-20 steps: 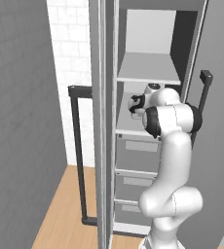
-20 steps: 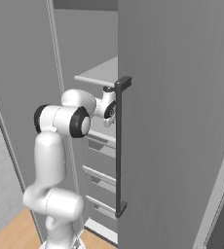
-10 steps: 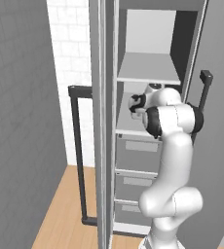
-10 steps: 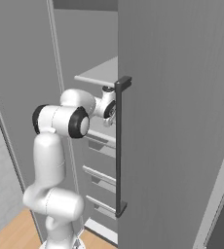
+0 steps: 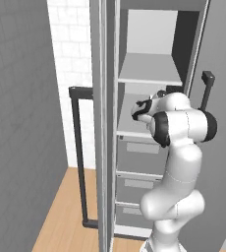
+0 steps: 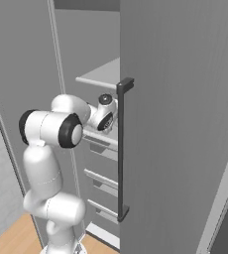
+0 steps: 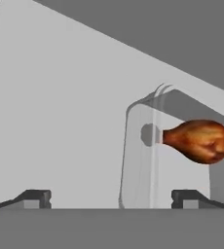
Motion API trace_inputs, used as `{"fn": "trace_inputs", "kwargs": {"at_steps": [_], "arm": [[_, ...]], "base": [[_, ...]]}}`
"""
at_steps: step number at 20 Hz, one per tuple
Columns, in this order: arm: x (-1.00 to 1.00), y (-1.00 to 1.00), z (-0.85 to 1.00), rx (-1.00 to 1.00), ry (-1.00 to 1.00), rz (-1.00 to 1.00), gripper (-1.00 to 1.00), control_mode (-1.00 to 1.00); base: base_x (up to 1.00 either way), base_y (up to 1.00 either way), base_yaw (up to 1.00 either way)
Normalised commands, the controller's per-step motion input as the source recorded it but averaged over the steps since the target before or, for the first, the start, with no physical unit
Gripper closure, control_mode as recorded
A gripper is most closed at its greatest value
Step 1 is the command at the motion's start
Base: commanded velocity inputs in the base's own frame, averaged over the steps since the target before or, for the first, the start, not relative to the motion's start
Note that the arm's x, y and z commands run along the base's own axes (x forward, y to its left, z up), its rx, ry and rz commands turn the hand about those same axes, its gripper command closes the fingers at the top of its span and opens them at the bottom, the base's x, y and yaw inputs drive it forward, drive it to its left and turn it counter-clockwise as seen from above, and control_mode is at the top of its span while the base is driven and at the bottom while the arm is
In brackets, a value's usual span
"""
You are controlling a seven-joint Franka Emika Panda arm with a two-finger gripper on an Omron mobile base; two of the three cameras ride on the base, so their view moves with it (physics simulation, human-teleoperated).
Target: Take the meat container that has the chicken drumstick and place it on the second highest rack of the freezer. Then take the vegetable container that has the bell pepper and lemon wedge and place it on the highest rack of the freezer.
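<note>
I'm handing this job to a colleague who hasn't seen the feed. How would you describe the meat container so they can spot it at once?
Start at the freezer, standing open with the gripper reaching in above its drawers. On the flat grey shelf there stands a clear, round-cornered container. The glossy orange-brown chicken drumstick inside it sets it apart.

This is a kitchen in a home. A tall grey freezer [image 5: 149, 123] stands open, with flat shelves up high and drawers [image 5: 139, 152] below them. Its door [image 6: 180, 124] has a long black handle [image 6: 122, 149]. Inside, a see-through food box [image 7: 172, 151] holds a brown chicken drumstick [image 7: 199, 141], the kind of food you keep cold. The floor [image 5: 68, 211] is made of light wood boards. The wall [image 5: 70, 44] behind is covered in small white tiles, like many kitchens have.
</note>
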Motion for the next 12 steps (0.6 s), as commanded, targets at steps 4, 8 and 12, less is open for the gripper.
{"fn": "trace_inputs", "kwargs": {"at_steps": [4,8,12], "arm": [[-0.11,0.17,0.64,0.0,0.0,-0.07,-1.0,-1.0],[-0.07,0.09,0.74,0.0,0.02,-0.05,-1.0,-1.0],[-0.45,0.19,0.36,0.0,0.04,-0.04,-1.0,-1.0]], "base": [[0.0,0.0,0.0],[0.0,0.0,0.0],[0.0,0.0,0.0]]}}
